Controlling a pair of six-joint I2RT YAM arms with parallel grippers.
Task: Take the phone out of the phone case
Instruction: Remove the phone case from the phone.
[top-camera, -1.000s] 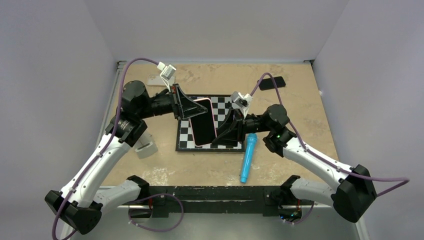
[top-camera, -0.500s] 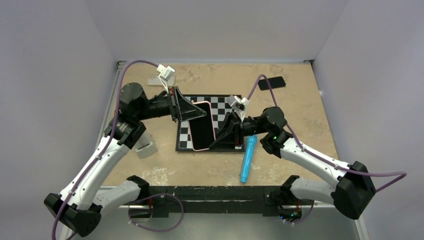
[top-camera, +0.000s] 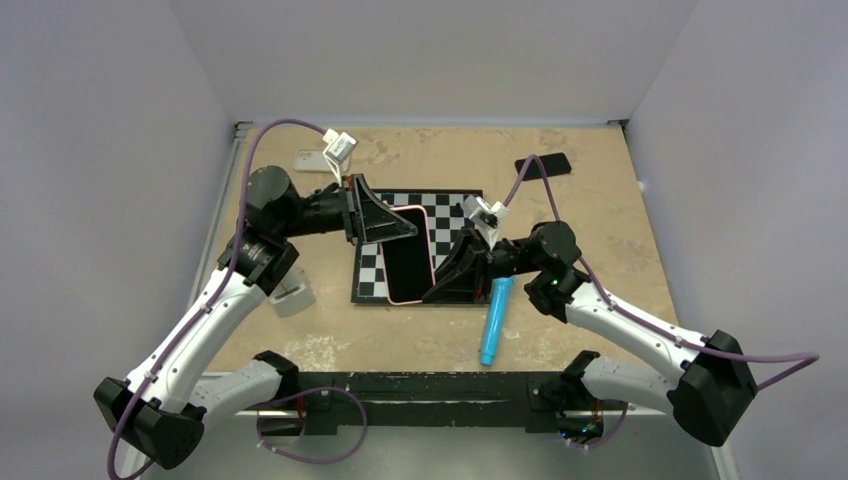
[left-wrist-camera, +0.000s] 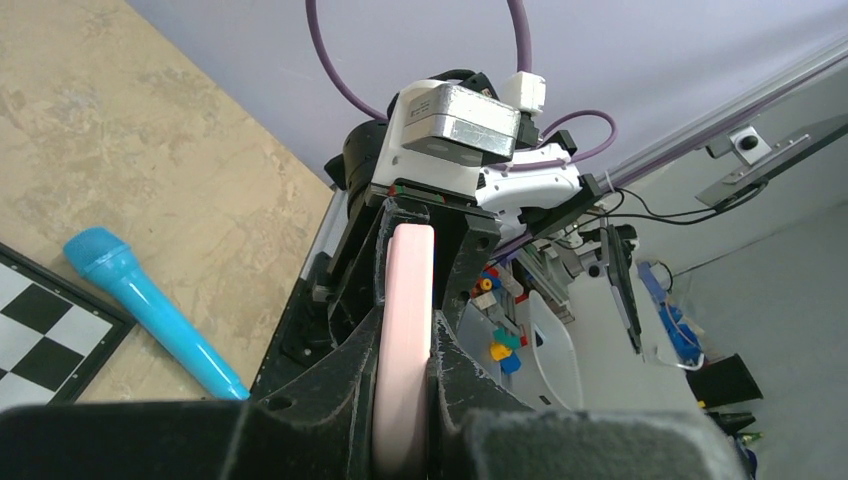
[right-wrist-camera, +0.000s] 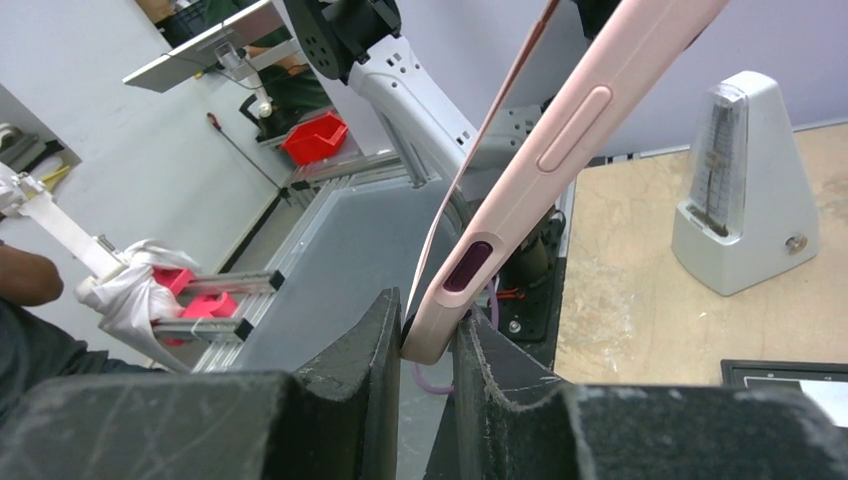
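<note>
Centrally in the overhead view, the phone (top-camera: 406, 266) is seen with its dark screen turned upward, seated inside the pink phone case (right-wrist-camera: 560, 150) and held high above the checkered mat (top-camera: 455, 212). It is gripped at two opposite ends, which is judged to be deliberate: one end can be anchored while the case is worked off at the other.

The upper end is clamped by the left gripper (left-wrist-camera: 404, 420), whose jaws are pressed against both faces of the case's edge. The lower right corner is pinched by the right gripper (right-wrist-camera: 425, 335), closed tight just below the case's oval side cutout. A corner is thought to be chosen because the soft rim can be peeled back most easily there. A thin strip is seen beside the case's long edge in the right wrist view, and whether this is the phone lifting free cannot be told.

Further out, a blue microphone (top-camera: 494, 318) lies just right of the mat, a metronome (right-wrist-camera: 745, 195) stands to its left, and a dark slab (top-camera: 545, 164) rests at the upper right.
</note>
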